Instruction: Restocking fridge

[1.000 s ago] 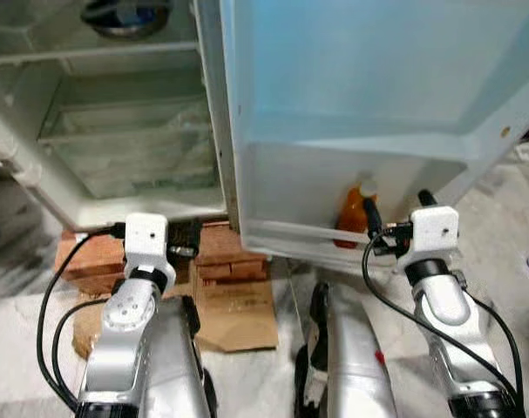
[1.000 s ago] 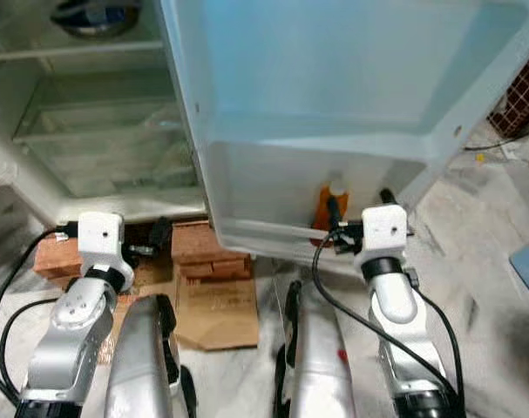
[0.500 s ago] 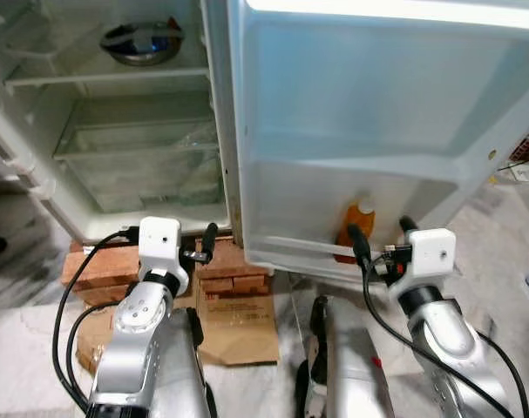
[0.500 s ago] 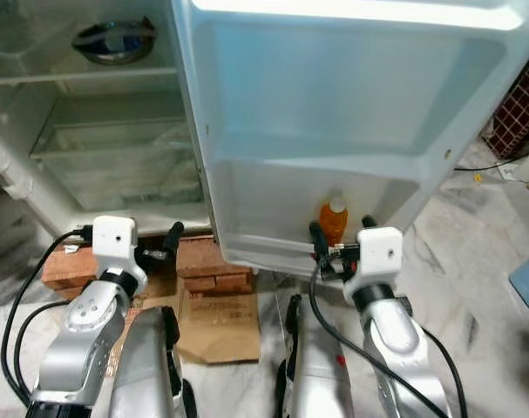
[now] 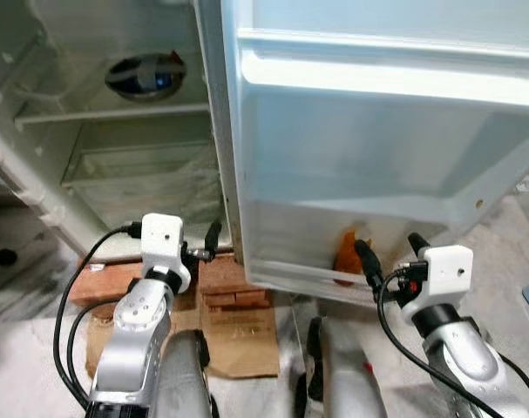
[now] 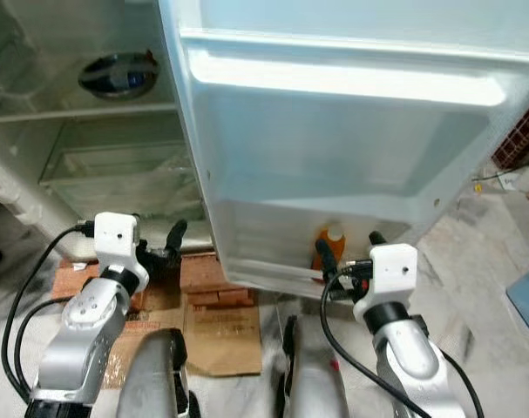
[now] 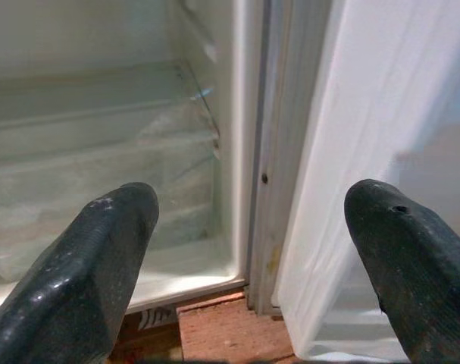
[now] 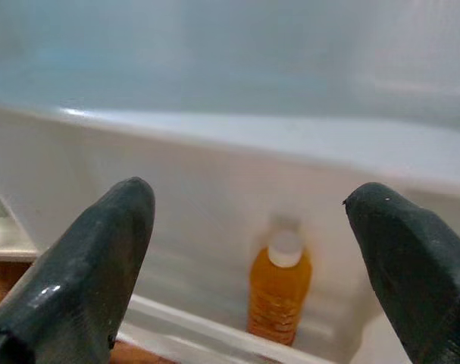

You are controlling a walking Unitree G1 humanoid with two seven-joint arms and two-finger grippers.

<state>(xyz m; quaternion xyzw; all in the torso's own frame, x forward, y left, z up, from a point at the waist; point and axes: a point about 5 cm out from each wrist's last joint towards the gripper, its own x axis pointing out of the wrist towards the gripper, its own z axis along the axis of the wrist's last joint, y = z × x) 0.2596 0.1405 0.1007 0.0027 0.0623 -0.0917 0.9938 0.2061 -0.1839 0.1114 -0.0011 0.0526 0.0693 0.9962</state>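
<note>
Orange bottle (image 8: 279, 294), white-capped, upright in the open fridge door's (image 5: 377, 157) bottom shelf

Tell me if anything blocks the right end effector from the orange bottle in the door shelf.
Only the white front rail of the door shelf crosses low before the orange white-capped bottle. The open right end effector faces it with nothing else visible between.

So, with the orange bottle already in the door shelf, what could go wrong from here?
1. The right pincer, open, sits just in front of the orange bottle at the bottom door shelf; a forward move might knock it over.
2. The left pincer, open, points at the hinge side, between the fridge body and the door; if the door swings, a finger could get pinched.
3. The fridge seems to rest on bricks; a bump might unsettle it.
</note>
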